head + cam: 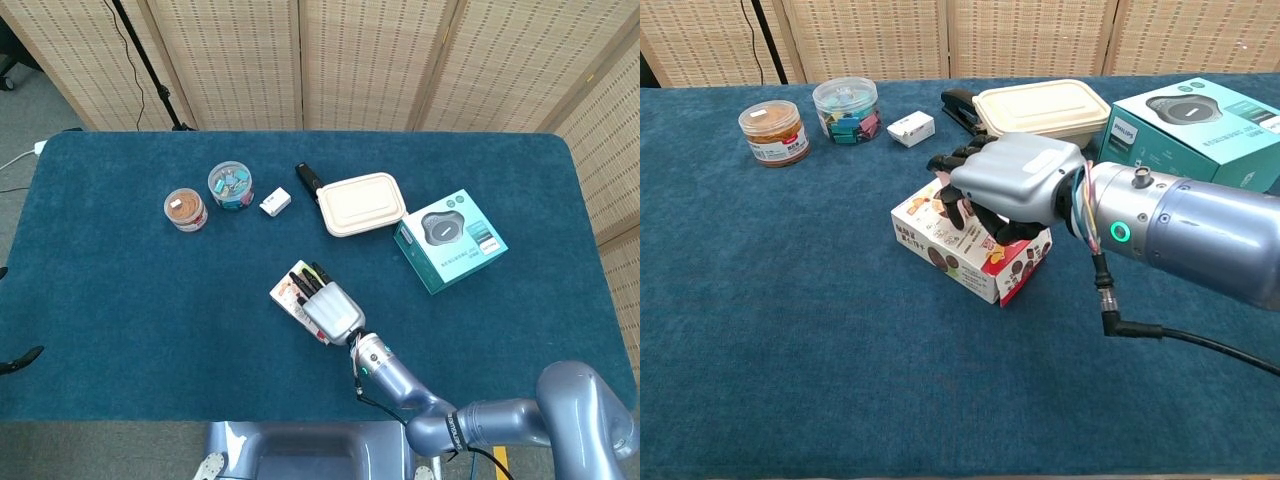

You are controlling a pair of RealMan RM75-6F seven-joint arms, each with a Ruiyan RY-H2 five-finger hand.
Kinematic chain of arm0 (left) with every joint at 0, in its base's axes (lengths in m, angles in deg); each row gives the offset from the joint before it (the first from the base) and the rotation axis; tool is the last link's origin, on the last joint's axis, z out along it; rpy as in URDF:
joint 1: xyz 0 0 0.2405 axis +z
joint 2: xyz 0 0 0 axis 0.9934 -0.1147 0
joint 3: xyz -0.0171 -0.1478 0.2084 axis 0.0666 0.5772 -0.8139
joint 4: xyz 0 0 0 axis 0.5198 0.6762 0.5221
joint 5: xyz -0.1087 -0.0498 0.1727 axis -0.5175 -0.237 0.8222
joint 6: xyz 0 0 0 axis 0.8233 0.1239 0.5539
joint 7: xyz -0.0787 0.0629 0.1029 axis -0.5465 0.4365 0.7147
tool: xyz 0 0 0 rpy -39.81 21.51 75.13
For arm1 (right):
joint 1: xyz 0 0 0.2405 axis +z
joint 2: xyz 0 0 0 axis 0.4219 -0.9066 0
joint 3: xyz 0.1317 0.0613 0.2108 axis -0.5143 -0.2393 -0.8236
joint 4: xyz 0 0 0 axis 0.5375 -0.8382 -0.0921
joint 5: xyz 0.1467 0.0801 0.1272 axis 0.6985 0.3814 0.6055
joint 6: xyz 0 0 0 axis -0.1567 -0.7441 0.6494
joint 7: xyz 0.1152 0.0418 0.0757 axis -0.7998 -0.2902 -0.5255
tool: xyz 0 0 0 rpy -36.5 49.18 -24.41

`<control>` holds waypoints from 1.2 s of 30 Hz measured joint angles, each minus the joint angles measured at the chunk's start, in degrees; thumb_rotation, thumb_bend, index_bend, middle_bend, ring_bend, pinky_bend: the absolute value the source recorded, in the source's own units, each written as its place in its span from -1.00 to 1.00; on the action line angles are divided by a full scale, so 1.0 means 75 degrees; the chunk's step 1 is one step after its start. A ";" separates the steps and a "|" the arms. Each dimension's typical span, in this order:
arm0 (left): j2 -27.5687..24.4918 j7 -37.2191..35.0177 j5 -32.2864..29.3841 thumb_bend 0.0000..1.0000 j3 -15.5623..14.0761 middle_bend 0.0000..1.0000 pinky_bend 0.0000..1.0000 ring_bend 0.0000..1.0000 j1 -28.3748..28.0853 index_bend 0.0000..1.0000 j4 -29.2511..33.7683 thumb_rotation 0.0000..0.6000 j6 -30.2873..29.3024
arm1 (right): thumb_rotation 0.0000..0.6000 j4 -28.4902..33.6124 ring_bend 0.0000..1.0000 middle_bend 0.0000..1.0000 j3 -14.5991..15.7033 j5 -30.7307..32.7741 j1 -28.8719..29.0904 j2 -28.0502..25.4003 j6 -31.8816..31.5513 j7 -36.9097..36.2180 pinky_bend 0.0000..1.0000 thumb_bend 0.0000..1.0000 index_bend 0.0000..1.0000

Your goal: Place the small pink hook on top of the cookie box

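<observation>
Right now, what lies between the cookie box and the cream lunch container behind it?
Only bare blue cloth; the right hand hangs over the cookie box, short of the lunch container. Head view shows it best.

A matt, napped dark-blue cloth covers the surface (790,350). The cookie box (940,240) is smooth printed cardboard. Over it, the right hand (1005,185) has a satin silver-grey shell with black fingers (958,158). At 11 o'clock stand two clear glossy plastic jars (845,110).
</observation>
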 measured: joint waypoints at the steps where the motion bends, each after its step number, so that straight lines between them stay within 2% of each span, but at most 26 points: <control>1: -0.0004 -0.0015 0.0000 -0.72 0.0003 -1.00 -1.00 -1.00 -0.0001 -1.00 -0.0006 1.00 0.0007 | 1.00 -0.0002 -1.00 -1.00 0.0007 0.0000 -0.0011 -0.0036 -0.0019 0.0026 -1.00 1.00 -0.25; 14: -0.0018 -0.0040 0.0062 -0.72 -0.0004 -1.00 -1.00 -1.00 0.0028 -1.00 0.0000 1.00 0.0000 | 1.00 0.0053 -1.00 -1.00 0.0108 -0.0237 -0.0169 -0.0232 -0.0095 -0.0030 -1.00 1.00 -0.24; 24: -0.0028 -0.0091 0.0070 -0.72 0.0005 -1.00 -1.00 -1.00 0.0022 -1.00 -0.0022 1.00 0.0033 | 1.00 0.0237 -1.00 -1.00 -0.0127 -0.0408 -0.0163 -0.0204 -0.0310 0.0014 -1.00 1.00 -0.24; 36: -0.0037 -0.0162 0.0060 -0.72 0.0005 -1.00 -1.00 -1.00 0.0031 -1.00 -0.0061 1.00 0.0056 | 1.00 0.0028 -1.00 -1.00 -0.0312 -0.0513 -0.0151 0.0145 -0.0456 -0.0013 -1.00 1.00 -0.25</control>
